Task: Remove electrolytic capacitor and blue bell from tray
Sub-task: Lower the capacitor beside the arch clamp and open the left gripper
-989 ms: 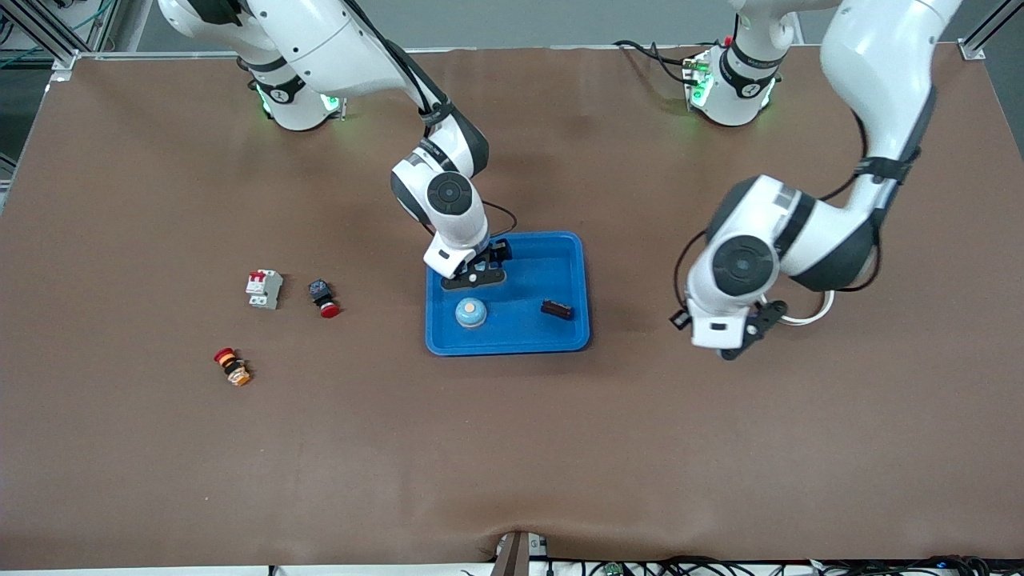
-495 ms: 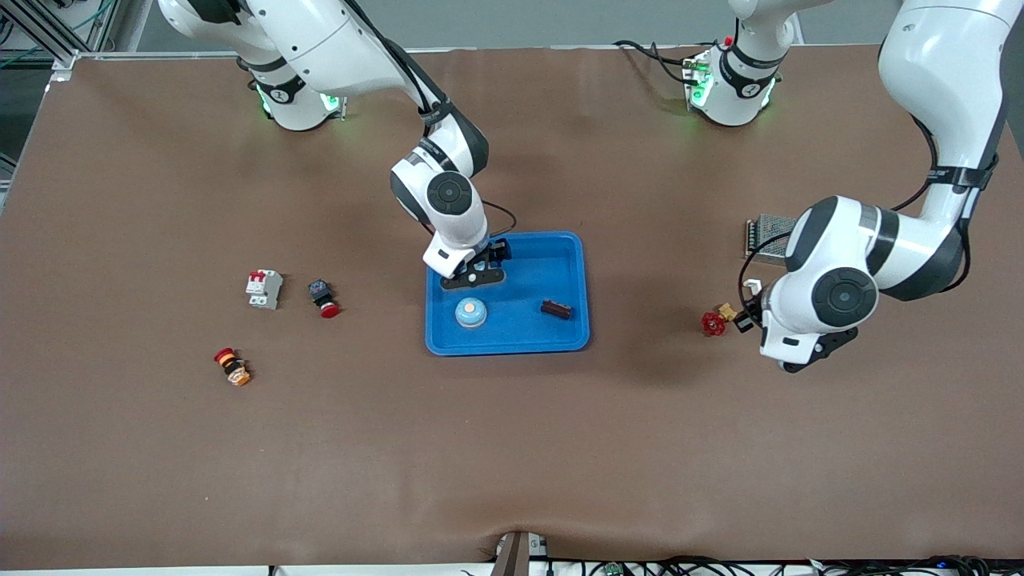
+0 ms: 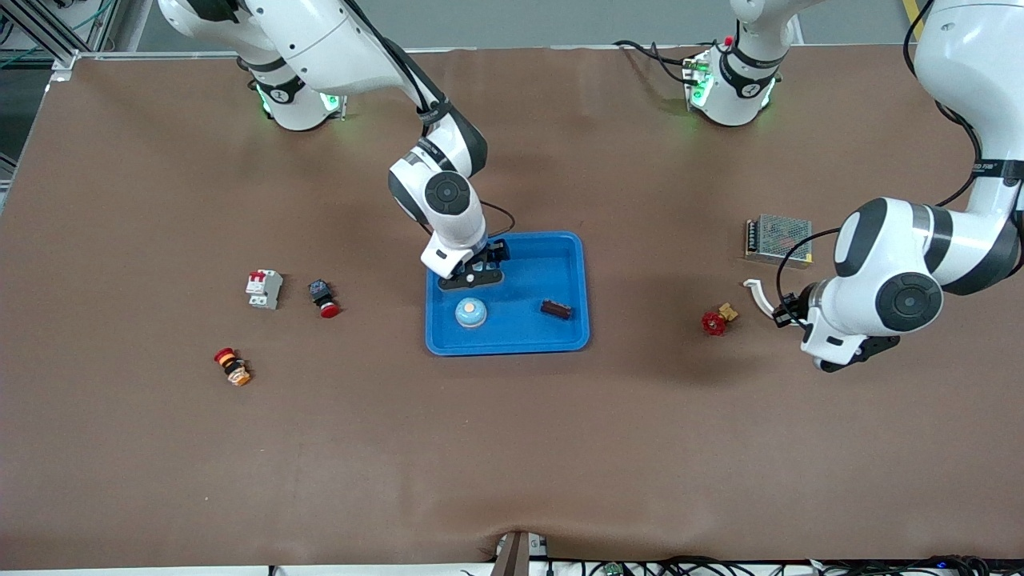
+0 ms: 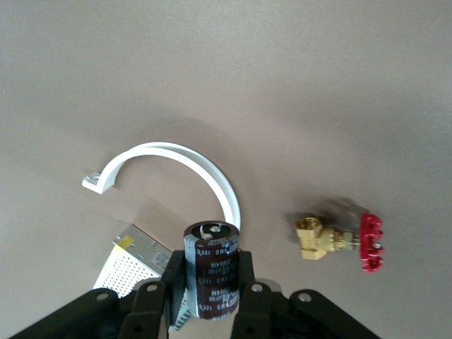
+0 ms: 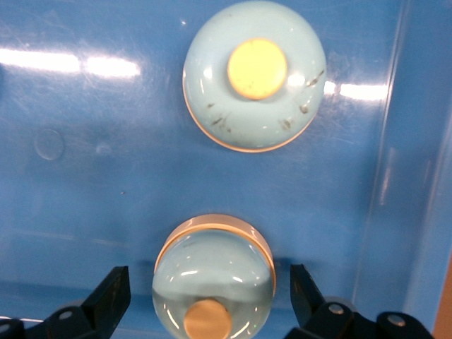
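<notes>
My left gripper (image 4: pixel 212 282), over the table toward the left arm's end, is clamped shut on the dark cylindrical electrolytic capacitor (image 4: pixel 212 254), pinching across its slick sleeve; I judge it light and stiff. In the shallow bright-blue plastic tray (image 3: pixel 572 272) at mid-table, my right gripper (image 5: pixel 210 293) stands wide open, holding nothing, astride a tipped pale-blue domed bell (image 5: pixel 212 272). It looks smooth and round, best pinched low at the rim.
</notes>
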